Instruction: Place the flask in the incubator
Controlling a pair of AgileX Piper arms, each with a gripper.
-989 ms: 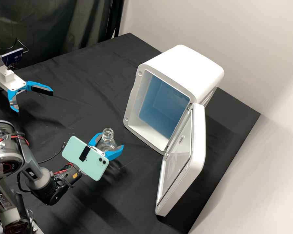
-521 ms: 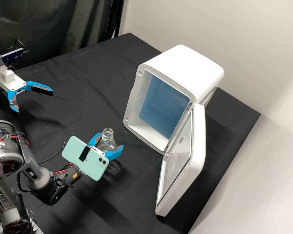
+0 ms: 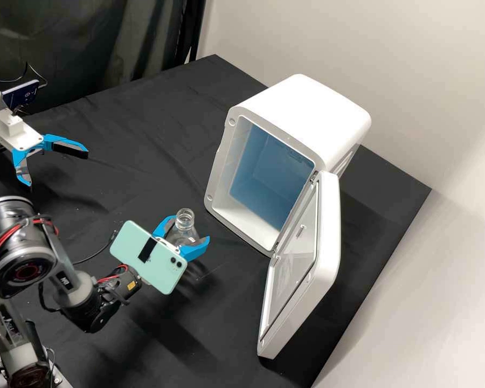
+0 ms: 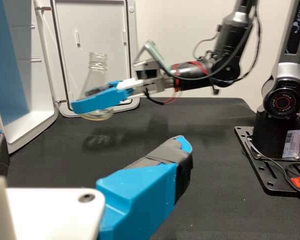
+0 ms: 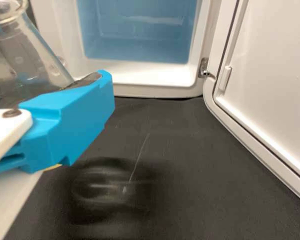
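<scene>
High view, lower left of centre: your right tool (image 3: 184, 237) is clamped on the clear glass conical flask (image 3: 184, 222), its blue fingers against the sloping wall below the neck. The flask stands upright, mouth unstoppered, just short of the open front of the white incubator with the blue interior (image 3: 307, 108). In the left wrist view the flask (image 4: 96, 70) appears to hang a little above the black worktop (image 3: 145, 134), though I judge that from its shadow only. Your left tool (image 3: 55, 167) hangs at the upper left of the frame, fingers apart and holding nothing, well apart from the flask.

Risks, as I judge them:
- The fingers bear on smooth, tapering glass; a quick swing or a tilt could let the flask slide down out of the grip.
- The white incubator door (image 3: 312, 253) stands open at the right of the opening; a wide approach could strike it or the front frame.
- The mint-green phone (image 3: 148, 263) strapped behind the right tool adds bulk that may foul the opening.

Count: one flask, one incubator, one door, two arms, two tools, two phones.
</scene>
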